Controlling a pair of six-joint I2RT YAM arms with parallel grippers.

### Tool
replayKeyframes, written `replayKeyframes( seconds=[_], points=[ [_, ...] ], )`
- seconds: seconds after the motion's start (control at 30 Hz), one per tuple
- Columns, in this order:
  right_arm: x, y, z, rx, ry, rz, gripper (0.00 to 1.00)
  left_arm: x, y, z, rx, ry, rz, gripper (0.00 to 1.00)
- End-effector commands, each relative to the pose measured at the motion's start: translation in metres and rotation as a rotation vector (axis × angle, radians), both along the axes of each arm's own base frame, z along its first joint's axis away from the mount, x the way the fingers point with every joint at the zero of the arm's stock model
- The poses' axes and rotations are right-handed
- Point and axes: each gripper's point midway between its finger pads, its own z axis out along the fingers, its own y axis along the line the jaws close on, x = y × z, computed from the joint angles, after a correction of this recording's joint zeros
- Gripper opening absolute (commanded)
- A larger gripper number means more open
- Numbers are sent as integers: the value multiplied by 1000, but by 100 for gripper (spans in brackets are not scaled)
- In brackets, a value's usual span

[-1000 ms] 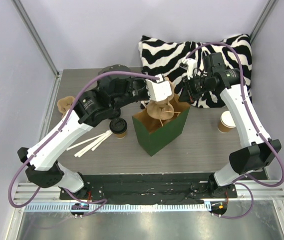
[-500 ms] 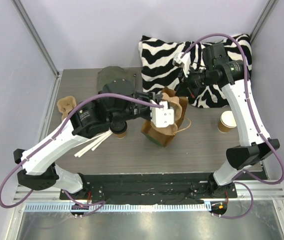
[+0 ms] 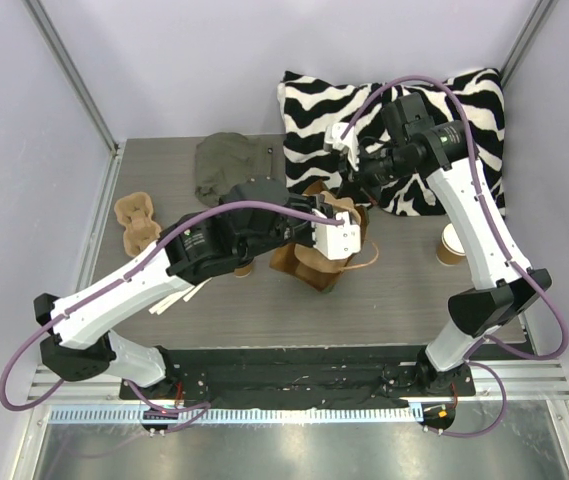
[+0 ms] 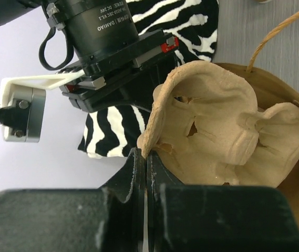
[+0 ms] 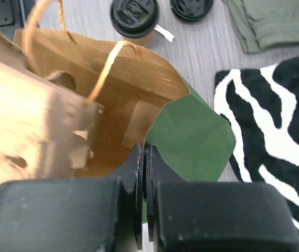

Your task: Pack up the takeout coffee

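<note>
left pincer (image 4: 145,163) grips pulp tray (image 4: 217,131) | right pincer (image 5: 144,157) grips green bag (image 5: 191,131) rim | takeout coffee (image 5: 134,18) stands left of bag

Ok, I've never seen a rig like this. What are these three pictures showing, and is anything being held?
These are two robot arms bolted to the near edge of a table, each ending in a two-finger gripper. One picture looks down from above and behind the arms. The other two come from a small camera on each wrist, so the dark fingers at the bottom are that arm's own.

The left gripper is shut on the edge of a pulp cup tray at the mouth of the green bag. The right gripper is shut on the bag's rim.

The takeout coffee, with its black lid, stands on the table outside the bag. Also there are a lidless cup, a second tray, white strips, an olive cloth and a zebra cushion.
</note>
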Motion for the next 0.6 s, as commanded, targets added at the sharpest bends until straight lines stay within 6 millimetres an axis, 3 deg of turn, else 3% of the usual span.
replayKeyframes(
  seconds=[0.0, 0.07, 0.13, 0.17, 0.2, 0.33, 0.57],
  points=[
    [-20, 7, 11, 33, 4, 62, 1, -5, 6, 44, -141, -87, -7, 0],
    [-22, 10, 11, 49, 20, 75, 1, -10, 8, 43, -130, -99, -31, 0],
    [-24, 12, 10, 58, 33, 88, 1, -18, 5, 26, -89, -98, -94, 0],
    [-25, 14, 12, 72, 41, 95, 1, -22, 10, 35, -108, -139, -111, 0],
    [-26, 15, 11, 76, 45, 100, 1, -22, 8, 26, -100, -150, -117, 0],
    [-22, 20, 11, 98, 74, 82, 1, -24, 8, 53, -168, -203, -111, 0],
    [-8, 22, -1, 91, 123, -5, 1, -38, 1, 51, -103, -261, -154, 0]
  ],
)
